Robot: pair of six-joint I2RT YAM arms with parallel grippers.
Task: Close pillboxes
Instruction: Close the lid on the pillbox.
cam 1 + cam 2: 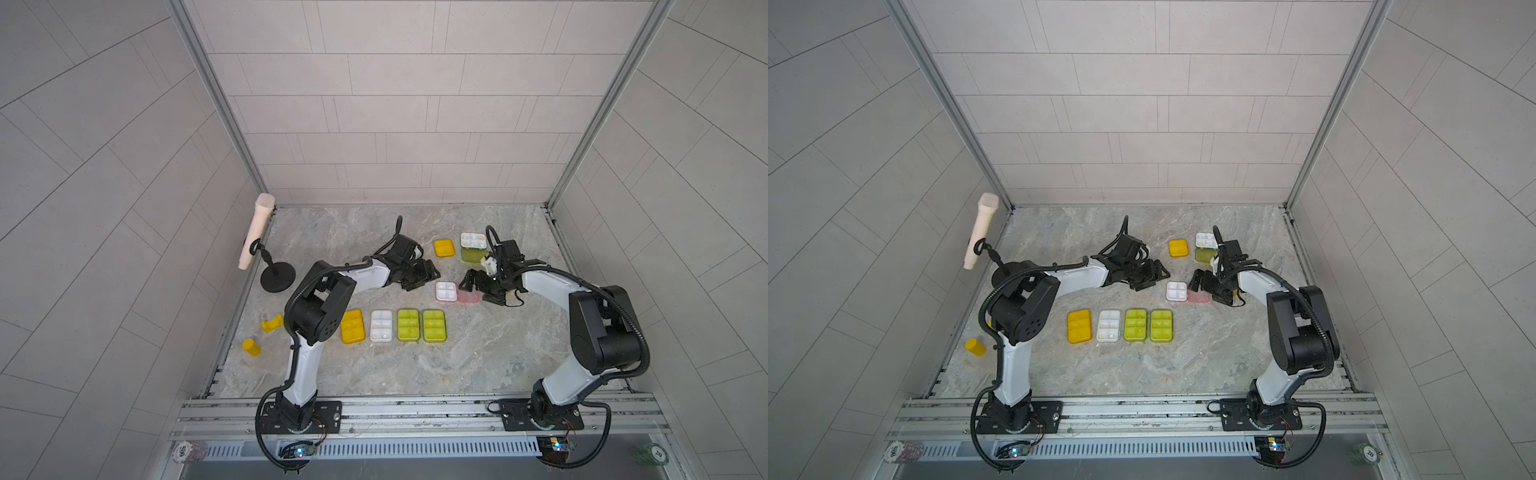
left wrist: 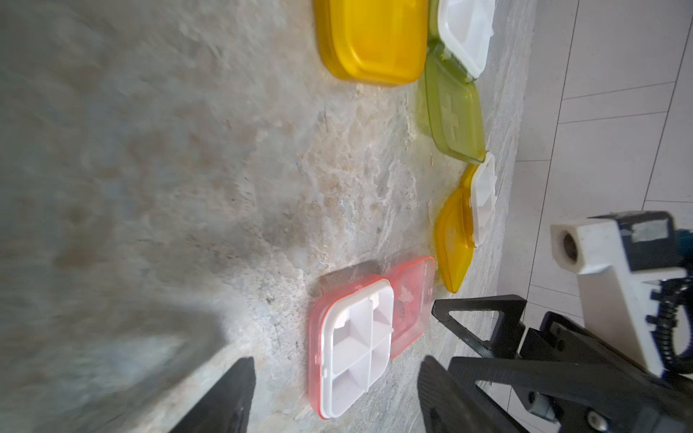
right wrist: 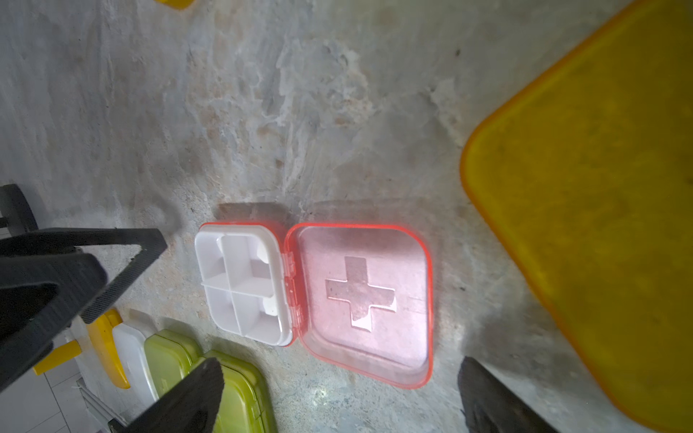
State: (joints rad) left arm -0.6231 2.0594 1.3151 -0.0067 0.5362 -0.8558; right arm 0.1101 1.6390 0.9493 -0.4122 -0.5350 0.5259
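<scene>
Pink pillbox [image 1: 457, 292] lies open on the marble table [image 1: 457, 365] between my grippers; right gripper [image 1: 473, 286] spread wide, empty, at its lid [image 3: 360, 300]; left gripper [image 1: 422, 276] parted, empty, near its tray [image 3: 240, 285].

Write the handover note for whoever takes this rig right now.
Left gripper and right gripper: jaws open, empty, both by the pink box.
Done: front row of four and the far orange box are closed.
Left to do: pink box, green box at the back and right orange box, all open.
</scene>
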